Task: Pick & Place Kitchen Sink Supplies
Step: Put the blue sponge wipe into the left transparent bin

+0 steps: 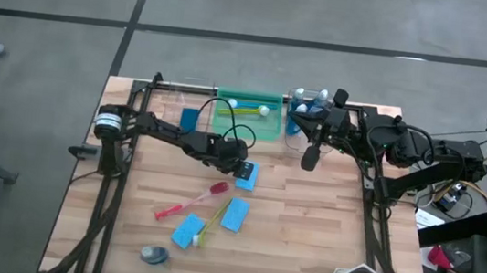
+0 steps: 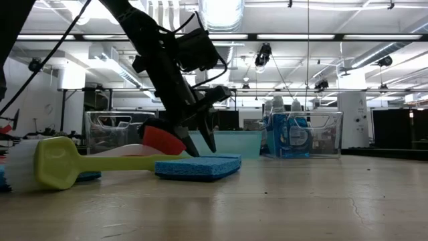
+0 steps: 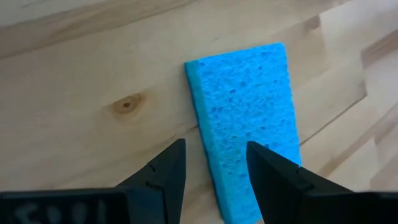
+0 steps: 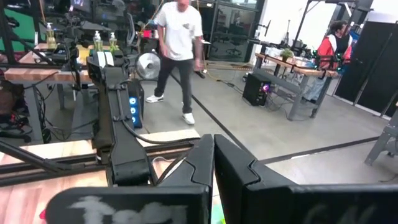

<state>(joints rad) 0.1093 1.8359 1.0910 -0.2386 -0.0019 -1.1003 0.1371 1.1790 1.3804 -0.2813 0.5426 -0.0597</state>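
Low view: sponge (image 2: 198, 167) behind brush (image 2: 80, 164)

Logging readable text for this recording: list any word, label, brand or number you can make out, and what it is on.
None can be read.
White lettering on the left tool's body: cropped and blurred, unreadable.
White lettering on the right tool's body: blurred, unreadable.
Labels on the small clear bottles of blue liquid in the clear plastic bin: too small to read.
The flat blue rectangular sponge carries no text.
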